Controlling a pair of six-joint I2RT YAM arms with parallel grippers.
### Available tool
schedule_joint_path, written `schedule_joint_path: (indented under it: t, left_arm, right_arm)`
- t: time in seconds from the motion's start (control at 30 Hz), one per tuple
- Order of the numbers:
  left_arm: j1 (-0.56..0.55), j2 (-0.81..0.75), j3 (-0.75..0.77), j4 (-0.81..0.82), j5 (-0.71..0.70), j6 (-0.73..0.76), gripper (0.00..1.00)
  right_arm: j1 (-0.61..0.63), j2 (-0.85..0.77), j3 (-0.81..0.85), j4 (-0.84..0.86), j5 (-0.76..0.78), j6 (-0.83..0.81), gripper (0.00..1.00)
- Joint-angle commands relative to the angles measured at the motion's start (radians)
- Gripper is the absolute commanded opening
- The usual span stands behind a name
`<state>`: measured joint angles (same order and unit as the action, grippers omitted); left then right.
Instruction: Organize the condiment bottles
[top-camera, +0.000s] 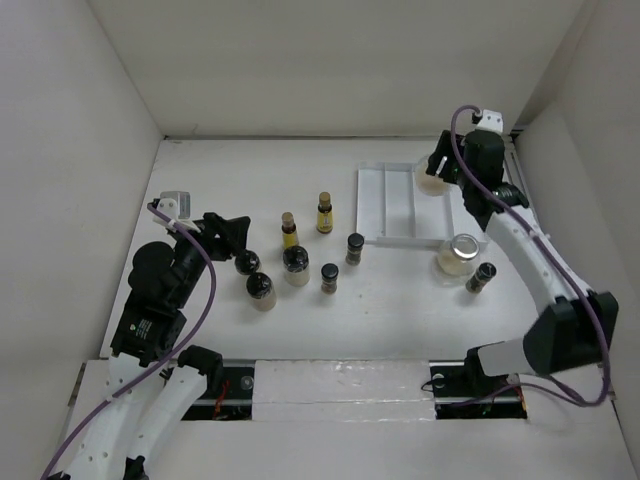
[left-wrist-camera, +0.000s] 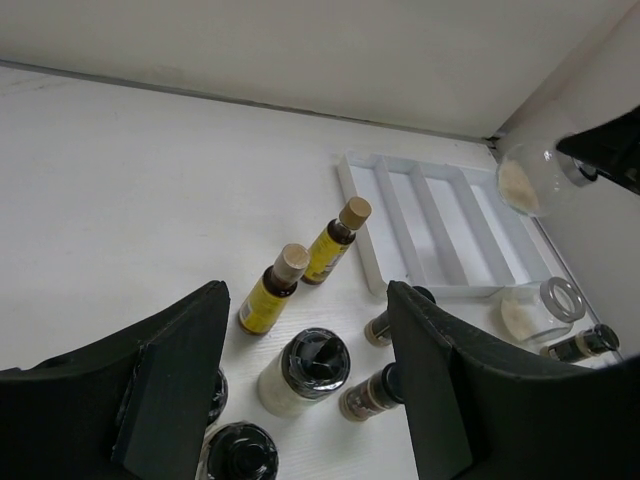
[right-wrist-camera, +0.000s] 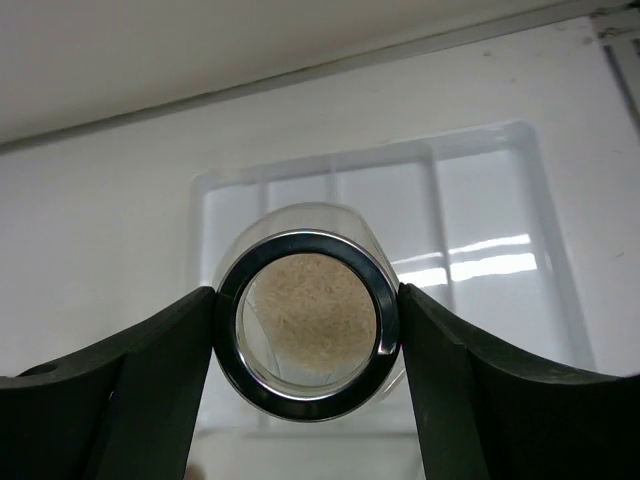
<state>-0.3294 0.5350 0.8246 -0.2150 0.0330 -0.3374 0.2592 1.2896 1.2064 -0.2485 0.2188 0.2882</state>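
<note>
Right wrist: right claw (right-wrist-camera: 306, 300) clamped on silver-lidded jar (right-wrist-camera: 305, 330), arm (top-camera: 520, 240) outstretched over white tray (right-wrist-camera: 490, 230) (left claw (left-wrist-camera: 305, 300) apart).

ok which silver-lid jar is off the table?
The silver-lid jar clamped in the right gripper, held above the white tray. The other silver-lid jar stands on the table off the tray's near right corner.
</note>
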Motion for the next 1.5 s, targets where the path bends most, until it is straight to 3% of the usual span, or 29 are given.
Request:
schedule_joint_path:
  t: [0.0,0.17,0.27,0.6,0.77,0.93,1.0,1.13,1.33,1.47]
  left_arm:
    - [0.004,-0.006,-0.004,0.037,0.016,0.011,0.60]
    - [0.004,0.003,-0.004,0.026,0.002,0.011,0.60]
    - [0.004,0.003,-0.004,0.026,0.002,0.011,0.60]
    - [0.004,0.014,-0.004,0.026,-0.008,0.011,0.60]
    - [0.004,0.023,-0.004,0.035,0.001,0.011,0.60]
    - [0.004,0.023,-0.004,0.035,0.001,0.020,0.60]
    - [0.004,0.023,-0.004,0.035,0.001,0.020,0.60]
    - [0.004,0.023,-0.004,0.035,0.001,0.020,0.60]
    - [0.004,0.014,-0.004,0.035,0.010,-0.011,0.63]
    - [0.004,0.005,-0.004,0.035,0.010,-0.011,0.63]
  right_arm:
    - [-0.119,0.143,0.117,0.186,-0.036,0.022,0.45]
    - [-0.176,0.413,0.297,0.164,-0.073,0.022,0.44]
    - [-0.187,0.491,0.338,0.140,-0.084,0.022,0.44]
    - [-0.196,0.611,0.384,0.150,-0.072,0.022,0.45]
    - [-0.196,0.642,0.410,0.150,-0.062,0.022,0.82]
    - [-0.196,0.642,0.433,0.131,-0.094,0.022,0.90]
    - [-0.196,0.596,0.444,0.120,-0.104,0.012,0.97]
    - [-0.186,0.412,0.291,0.120,-0.041,0.003,0.98]
    - [-0.098,0.003,-0.236,0.167,0.125,0.055,0.97]
    - [-0.089,-0.156,-0.413,0.111,0.163,0.065,0.99]
